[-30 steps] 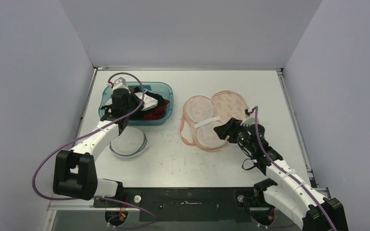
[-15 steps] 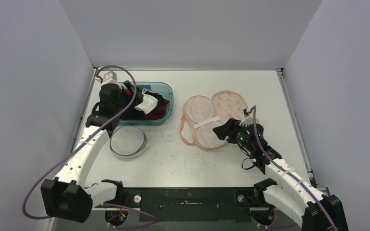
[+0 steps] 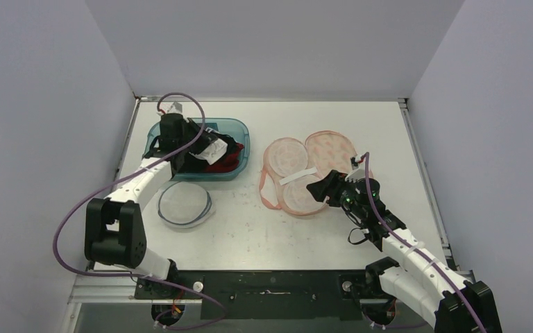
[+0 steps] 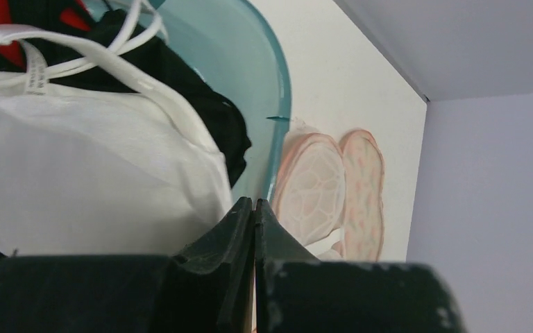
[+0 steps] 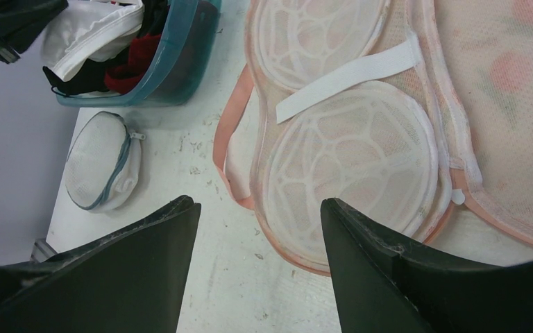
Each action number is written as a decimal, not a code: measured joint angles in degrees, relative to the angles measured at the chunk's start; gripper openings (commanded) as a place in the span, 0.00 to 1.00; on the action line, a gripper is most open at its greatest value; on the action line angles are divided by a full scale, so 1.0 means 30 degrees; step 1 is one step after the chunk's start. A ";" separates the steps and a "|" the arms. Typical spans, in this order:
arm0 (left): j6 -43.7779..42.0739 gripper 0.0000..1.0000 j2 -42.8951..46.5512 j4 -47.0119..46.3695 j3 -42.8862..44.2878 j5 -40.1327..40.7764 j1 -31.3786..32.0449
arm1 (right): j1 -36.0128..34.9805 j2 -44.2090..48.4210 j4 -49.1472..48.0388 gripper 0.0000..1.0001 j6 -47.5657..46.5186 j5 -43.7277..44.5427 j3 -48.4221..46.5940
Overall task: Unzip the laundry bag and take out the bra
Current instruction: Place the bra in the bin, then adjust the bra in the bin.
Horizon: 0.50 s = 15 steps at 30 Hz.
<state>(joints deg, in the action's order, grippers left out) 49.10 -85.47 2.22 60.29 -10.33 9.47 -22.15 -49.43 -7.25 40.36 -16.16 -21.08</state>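
While left gripper [image 4: 253, 205] sits pinched together, empty, over white garment [image 4: 76, 159], partly cut off, in bin [image 4: 278, 104], right gripper [image 5: 258, 203] gapes apart above pink laundry bag [image 5: 361, 152].

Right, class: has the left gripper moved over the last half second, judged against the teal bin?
Yes. The left gripper has shifted right, from the left end of the teal bin to further over its inside.

The bench [image 3: 250, 229] has a white top, scuffed with faint reddish marks. Plain pale grey-lavender walls enclose it: back wall [image 3: 271, 41], left wall [image 3: 35, 139], right wall [image 3: 500, 139]. A metal strip [image 3: 271, 100] lines the far edge. A black plate [image 3: 271, 284] spans the near edge. Lighting is even.
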 measured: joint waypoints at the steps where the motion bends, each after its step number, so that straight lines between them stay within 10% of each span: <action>1: 0.0211 0.00 -0.0240 -0.0262 -0.0321 -0.0146 -0.0197 | 0.0000 0.0000 0.0000 0.66 0.0000 0.0000 0.0000; 15: 0.0940 0.00 -0.2127 -0.1851 -0.2914 0.0058 -0.1377 | 0.0000 -0.0007 -0.0007 0.66 0.0211 -0.0073 0.0000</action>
<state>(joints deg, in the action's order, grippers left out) 51.92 -91.85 -3.33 51.55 -10.15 5.34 -22.15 -49.45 -7.27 40.99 -16.38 -21.08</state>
